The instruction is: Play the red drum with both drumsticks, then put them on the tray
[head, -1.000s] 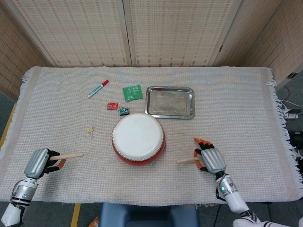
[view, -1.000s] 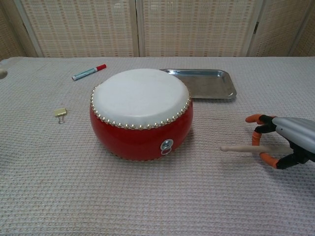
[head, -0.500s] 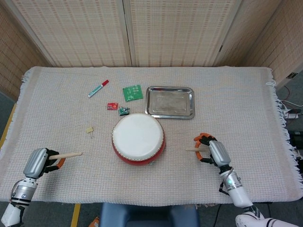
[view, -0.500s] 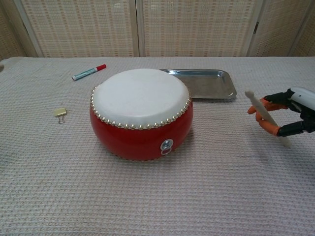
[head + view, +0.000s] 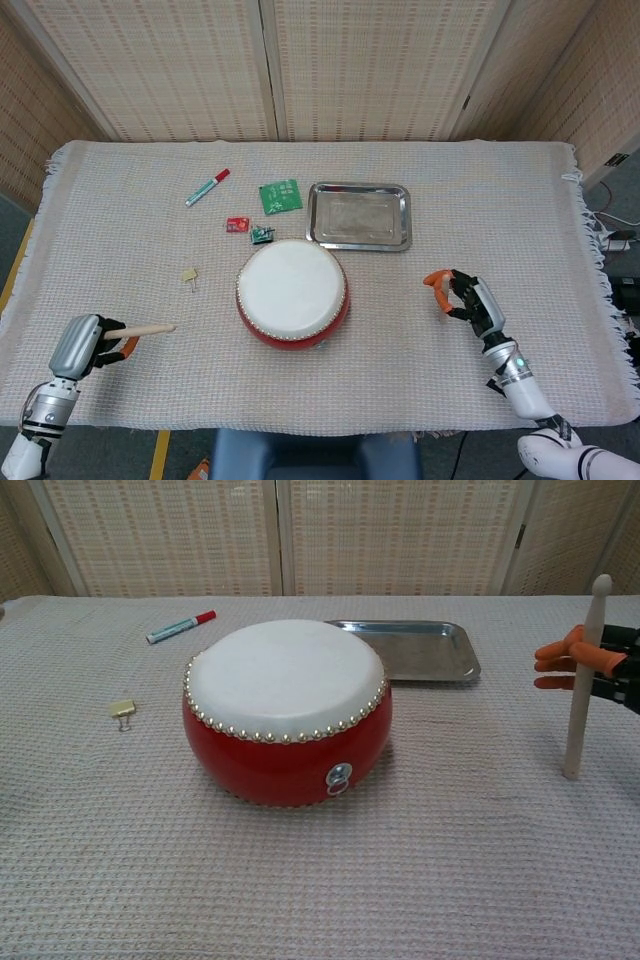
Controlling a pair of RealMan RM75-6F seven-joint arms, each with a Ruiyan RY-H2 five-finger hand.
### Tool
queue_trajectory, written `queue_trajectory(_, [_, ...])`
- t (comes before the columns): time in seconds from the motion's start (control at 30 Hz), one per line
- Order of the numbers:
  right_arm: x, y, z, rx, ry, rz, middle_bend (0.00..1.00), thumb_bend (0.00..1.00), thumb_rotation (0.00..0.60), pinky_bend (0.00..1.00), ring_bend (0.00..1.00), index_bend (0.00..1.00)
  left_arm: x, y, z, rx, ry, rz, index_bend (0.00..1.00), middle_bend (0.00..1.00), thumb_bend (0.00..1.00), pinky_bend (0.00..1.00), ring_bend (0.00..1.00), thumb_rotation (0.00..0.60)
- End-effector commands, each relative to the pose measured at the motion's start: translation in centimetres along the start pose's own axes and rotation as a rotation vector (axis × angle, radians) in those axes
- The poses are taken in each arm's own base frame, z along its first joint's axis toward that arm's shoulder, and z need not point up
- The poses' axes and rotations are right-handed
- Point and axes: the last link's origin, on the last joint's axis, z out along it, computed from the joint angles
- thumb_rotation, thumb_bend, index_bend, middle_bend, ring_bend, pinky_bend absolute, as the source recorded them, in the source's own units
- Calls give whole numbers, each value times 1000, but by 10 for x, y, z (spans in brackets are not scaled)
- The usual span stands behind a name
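Risk, right stick (image 5: pixel 582 680): stands near upright in chest view, pinched high by orange fingertips (image 5: pixel 590 658) only; shallow pinch, could pivot or slip out on a hard swing.
Risk, reach: right robot hand (image 5: pixel 470 300) sits well right of drum (image 5: pixel 292 290); stroke from there likely lands on rim studs or misses the skin.
Risk, left stick (image 5: pixel 148 328): left robot hand (image 5: pixel 82 345) is near the bench (image 5: pixel 120 240) front-left corner, well apart from drum; tip points at drum but falls short, arm must travel in before any hit.
Risk, clutter: clip (image 5: pixel 189 276) lies between left robot hand and drum; low sweep could knock it.
Robot hand state: left wrapped round its stick; right pinching its stick, other fingers look spread, exact curl hard to tell.
Drum: centre of bench, skin up, untouched by either stick.
Tray (image 5: pixel 359 215): just behind drum, slightly right, nothing seen in it.
Other: marker (image 5: pixel 207 187), green board (image 5: pixel 281 195), small red and green bits (image 5: pixel 246 229) behind-left of drum.
Change, right: stick went from lying flat and pointing at drum, through a tilt, to upright; robot hand moved up and further right.
Change, left: robot hand and stick barely shifted.
Change, drum/tray: same place.
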Motion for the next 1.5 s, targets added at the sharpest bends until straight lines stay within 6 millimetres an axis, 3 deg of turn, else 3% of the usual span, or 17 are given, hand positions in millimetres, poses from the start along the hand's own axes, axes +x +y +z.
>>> queue_trajectory(0.03, [22,7,-1,-17,-44,135,443,398,600,360,362,646,0,0,-2,-1,0,1,1000,1000,414,1000,1000,600])
queue_trajectory(0.17, [35,9,-6,-7,-38,171,480,382,600,440,417,642,1,0,-4,2,1,2,1000,1000,413,1000,1000,600])
queue_trajectory(0.53, [43,24,-17,-5,-71,174,495,297,600,476,422,624,0,2,-6,0,-4,5,1000,1000,413,1000,1000,600])
queue_trajectory(0.83, [41,33,-19,-16,-79,138,520,101,600,504,441,633,0,5,-6,-7,-9,7,1000,1000,415,1000,1000,600])
queue_trajectory(1.5, [21,52,-7,-72,-82,13,685,64,600,637,596,882,0,2,-8,-5,-16,6,1000,1000,415,1000,1000,600])
